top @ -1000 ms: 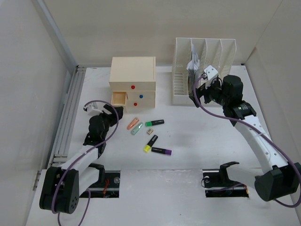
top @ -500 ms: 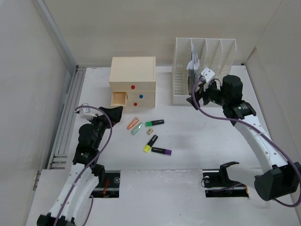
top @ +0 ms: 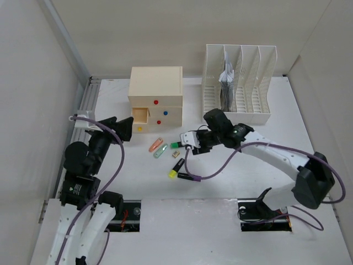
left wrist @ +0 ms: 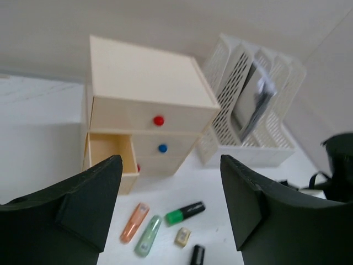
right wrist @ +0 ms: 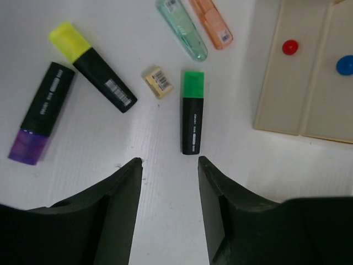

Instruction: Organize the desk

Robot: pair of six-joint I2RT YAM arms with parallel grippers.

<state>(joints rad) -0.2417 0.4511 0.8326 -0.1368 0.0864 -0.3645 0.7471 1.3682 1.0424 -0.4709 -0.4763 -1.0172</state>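
Green-capped black highlighter (right wrist: 192,113) on matte white table (top: 220,187), now just ahead of right gripper (right wrist: 169,161) swung over from white slotted file rack (top: 259,61); pickup likely next. Left gripper (left wrist: 171,165) raised. Both sets of fingers parted, empty.

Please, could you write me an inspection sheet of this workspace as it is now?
Surface: matte white, no spills seen.
Job's things: desk, not yet tidy.
Clutter: green highlighter, yellow highlighter, purple highlighter, orange highlighter, mint highlighter and eraser lie loose.
Hands: left hand open, raised, empty; right hand open, near the green highlighter, empty.
Cables: purple cable loops beside the highlighters.
Surroundings: drawer box, one drawer open; file rack holding papers; grey rail.
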